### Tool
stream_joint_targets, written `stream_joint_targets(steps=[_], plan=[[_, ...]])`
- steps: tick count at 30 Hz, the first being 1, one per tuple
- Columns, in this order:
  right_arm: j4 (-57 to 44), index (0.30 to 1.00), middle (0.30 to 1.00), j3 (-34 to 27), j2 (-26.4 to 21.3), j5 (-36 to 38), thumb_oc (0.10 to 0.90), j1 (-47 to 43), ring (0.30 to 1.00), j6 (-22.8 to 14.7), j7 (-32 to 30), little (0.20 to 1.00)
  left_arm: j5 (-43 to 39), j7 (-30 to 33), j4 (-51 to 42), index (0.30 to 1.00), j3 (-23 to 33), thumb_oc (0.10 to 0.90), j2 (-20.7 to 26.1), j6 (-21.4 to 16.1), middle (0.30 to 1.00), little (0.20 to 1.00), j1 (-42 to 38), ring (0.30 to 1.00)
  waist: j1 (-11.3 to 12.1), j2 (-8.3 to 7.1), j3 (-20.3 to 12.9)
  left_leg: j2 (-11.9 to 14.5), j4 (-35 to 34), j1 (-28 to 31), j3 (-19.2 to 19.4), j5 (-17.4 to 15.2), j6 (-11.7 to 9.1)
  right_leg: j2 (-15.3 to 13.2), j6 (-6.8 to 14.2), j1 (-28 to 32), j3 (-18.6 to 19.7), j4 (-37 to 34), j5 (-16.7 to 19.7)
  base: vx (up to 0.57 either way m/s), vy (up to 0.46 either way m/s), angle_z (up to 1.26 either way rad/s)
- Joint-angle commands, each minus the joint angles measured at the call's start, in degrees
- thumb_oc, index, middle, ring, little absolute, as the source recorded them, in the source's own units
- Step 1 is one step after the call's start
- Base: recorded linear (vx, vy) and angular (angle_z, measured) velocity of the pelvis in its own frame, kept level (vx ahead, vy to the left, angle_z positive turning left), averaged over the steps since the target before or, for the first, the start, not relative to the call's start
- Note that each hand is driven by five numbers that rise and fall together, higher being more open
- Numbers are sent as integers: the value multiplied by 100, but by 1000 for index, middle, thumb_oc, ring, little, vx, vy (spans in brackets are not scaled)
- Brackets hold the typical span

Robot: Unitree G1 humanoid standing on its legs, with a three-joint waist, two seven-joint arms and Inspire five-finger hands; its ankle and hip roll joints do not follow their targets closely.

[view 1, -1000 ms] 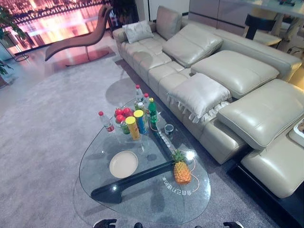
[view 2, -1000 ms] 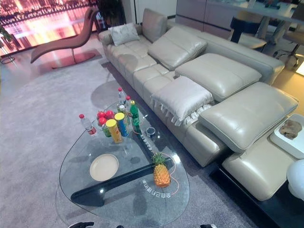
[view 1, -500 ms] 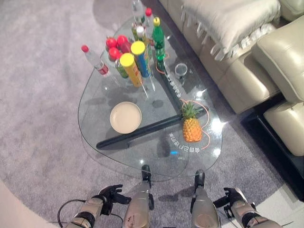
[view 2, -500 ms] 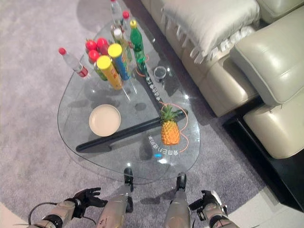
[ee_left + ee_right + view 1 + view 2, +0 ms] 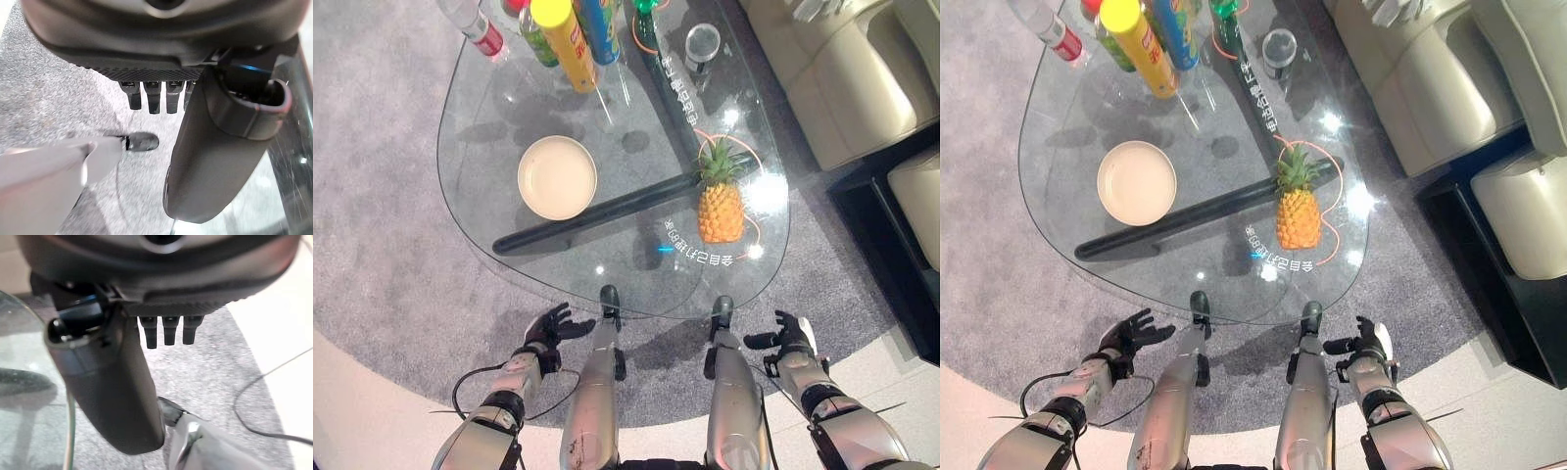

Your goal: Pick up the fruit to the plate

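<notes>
Fingers on my left hand (image 5: 546,328) and right hand (image 5: 787,336) are relaxed and spread, holding nothing, both low beside the near rim of the glass table (image 5: 480,127). The pineapple (image 5: 720,209) stands upright on the glass, well apart from the empty plate (image 5: 557,177). I judge the task unstarted; next is a right-hand reach to grasp the fruit's body.

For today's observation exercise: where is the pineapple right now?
The pineapple lies on the glass table, on the robot's right, well right of the empty plate and untouched.
</notes>
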Motion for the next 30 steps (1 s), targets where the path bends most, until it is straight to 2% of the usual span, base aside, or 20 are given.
stream_joint_targets(steps=[1,9,15,19,24,30], plan=[[-156,900,900,-213,-371,265,800,250,900,-280,-476,900,-129,442,139,900,142,800,115,-274,900,900,114,900,51,-168,17,-223,1000,-642,-88,-700,70,235,-146,-586,-22,-87,411,-64,-23,0],[-287,900,900,-228,-443,188,800,67,900,-660,-562,900,-202,908,54,900,225,800,146,-616,900,900,-16,900,84,-234,17,-214,1255,-1026,-174,-762,78,277,-134,-941,-35,59,411,-17,-5,-1],[-352,900,900,-178,-501,283,800,-96,900,-735,-582,900,-73,1034,67,900,225,800,187,-695,900,900,-108,900,119,-253,17,-222,1329,-1186,-227,-768,63,278,-141,-1085,-77,106,406,0,0,0],[-305,900,900,-207,-574,422,800,-174,900,-601,-776,900,-123,984,66,900,178,800,214,-622,900,900,-153,900,140,-251,17,-222,1371,-1253,-231,-776,56,259,-143,-1139,-110,127,406,4,-4,2],[-219,900,900,-527,-858,935,800,-365,900,-618,-1437,900,-143,887,67,900,88,800,229,-621,900,900,-126,900,180,-229,17,-221,1372,-1282,-246,-784,69,254,-134,-1162,-135,149,412,0,0,0],[-777,900,900,-1053,-1260,1484,800,-745,900,-1021,-2825,900,-181,873,88,900,-57,800,243,-786,900,900,-9,900,212,-224,17,-207,1215,-1215,-229,-761,81,246,-94,-1111,-168,67,463,-2,-16,2]])
